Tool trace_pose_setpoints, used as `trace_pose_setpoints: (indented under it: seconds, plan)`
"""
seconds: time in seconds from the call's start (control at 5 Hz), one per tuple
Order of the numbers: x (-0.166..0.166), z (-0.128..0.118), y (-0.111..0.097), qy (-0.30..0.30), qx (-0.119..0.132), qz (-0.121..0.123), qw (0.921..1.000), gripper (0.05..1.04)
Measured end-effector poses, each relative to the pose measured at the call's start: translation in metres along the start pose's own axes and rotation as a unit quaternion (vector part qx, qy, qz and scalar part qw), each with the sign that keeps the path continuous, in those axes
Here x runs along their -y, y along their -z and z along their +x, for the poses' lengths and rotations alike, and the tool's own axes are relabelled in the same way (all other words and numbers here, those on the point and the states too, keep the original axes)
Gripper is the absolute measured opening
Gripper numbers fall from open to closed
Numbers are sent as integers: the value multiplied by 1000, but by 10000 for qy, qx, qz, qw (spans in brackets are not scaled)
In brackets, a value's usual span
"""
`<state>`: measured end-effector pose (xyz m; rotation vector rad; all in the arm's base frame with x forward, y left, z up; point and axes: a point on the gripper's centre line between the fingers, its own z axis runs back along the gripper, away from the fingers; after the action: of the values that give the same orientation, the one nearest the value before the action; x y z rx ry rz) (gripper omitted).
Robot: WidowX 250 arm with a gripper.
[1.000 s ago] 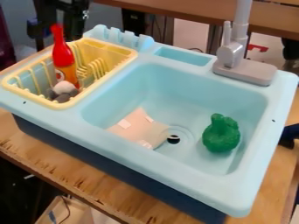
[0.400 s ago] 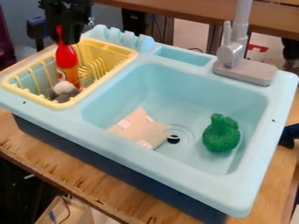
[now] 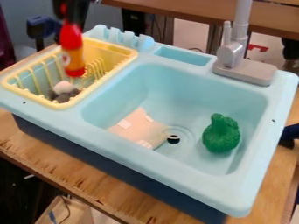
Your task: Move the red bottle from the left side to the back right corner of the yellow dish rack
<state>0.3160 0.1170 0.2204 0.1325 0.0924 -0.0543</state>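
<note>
Red bottle (image 3: 72,54) lifted from floor of yellow rack (image 3: 111,46), now hanging from black fingers (image 3: 79,14).

Soft, fairly bright light falls over the sink (image 3: 175,186), with faint shading on its inner walls and beside the broccoli (image 3: 221,136), both well away from the claw (image 3: 71,19). The claw itself is dark, with almost no detail; the bottle (image 3: 72,54) just below it looks slightly smeared, and the floor behind the faucet (image 3: 234,52) is pale and bright.

One fixed camera — raised, fairly close — looks down at a slant across the sink (image 3: 175,94).
</note>
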Motion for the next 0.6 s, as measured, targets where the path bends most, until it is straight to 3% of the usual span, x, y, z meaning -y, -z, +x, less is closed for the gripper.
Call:
trace_pose_setpoints:
  seconds: [0.2, 0.4, 0.6]
  plan:
    - [14, 3, -34, 144, 477, -61, 9987, 334]
    - [26, 7, -45, 341, 732, -432, 9958, 334]
    - [23, 13, -35, 224, 548, -439, 9973, 334]
